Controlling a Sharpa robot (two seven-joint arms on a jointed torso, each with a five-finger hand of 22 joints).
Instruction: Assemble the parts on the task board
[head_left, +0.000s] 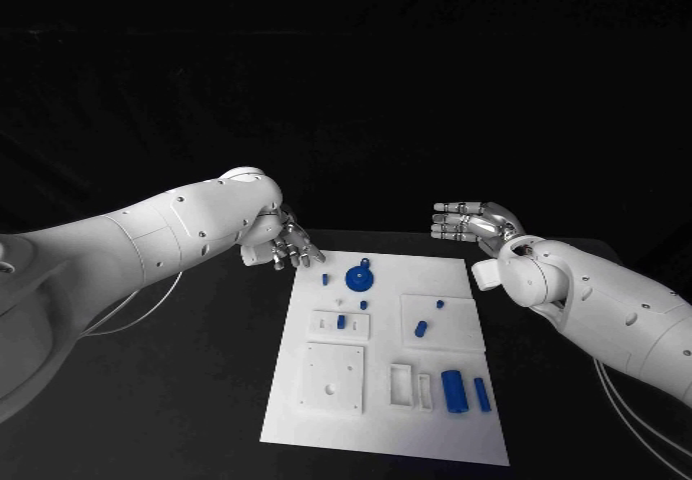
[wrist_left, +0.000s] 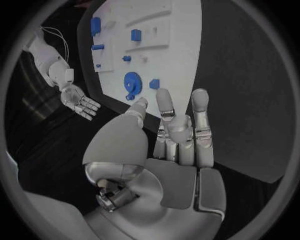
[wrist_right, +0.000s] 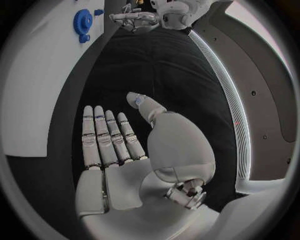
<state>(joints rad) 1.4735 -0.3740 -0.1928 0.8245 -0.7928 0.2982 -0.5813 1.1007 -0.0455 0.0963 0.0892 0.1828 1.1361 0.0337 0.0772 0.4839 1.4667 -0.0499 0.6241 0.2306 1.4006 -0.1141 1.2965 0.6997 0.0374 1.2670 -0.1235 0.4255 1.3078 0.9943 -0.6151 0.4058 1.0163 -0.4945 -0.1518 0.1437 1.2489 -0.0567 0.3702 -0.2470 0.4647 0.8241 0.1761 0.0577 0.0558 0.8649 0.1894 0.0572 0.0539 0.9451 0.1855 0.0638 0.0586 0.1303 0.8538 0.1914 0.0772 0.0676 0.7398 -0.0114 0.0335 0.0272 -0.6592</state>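
The white task board (head_left: 462, 420) lies in the middle of the black table. On it sit a blue gear (head_left: 361, 276), a small blue peg (head_left: 340, 322), a blue block (head_left: 421, 327) and two long blue bars (head_left: 464, 391) near the front. My left hand (head_left: 289, 243) hovers at the board's far left corner, fingers apart, holding nothing. My right hand (head_left: 473, 222) hangs above the far right corner, open and empty too. The left wrist view looks past the left hand (wrist_left: 178, 135) onto the gear (wrist_left: 132, 85) and the right hand (wrist_left: 78, 100).
Raised white fixtures with slots (head_left: 335, 376) stand on the board's near half. Bare black table (head_left: 159, 400) lies to either side of the board. The right wrist view catches a corner of the board (wrist_right: 37, 90), the gear (wrist_right: 82, 22) and the left hand (wrist_right: 134, 19).
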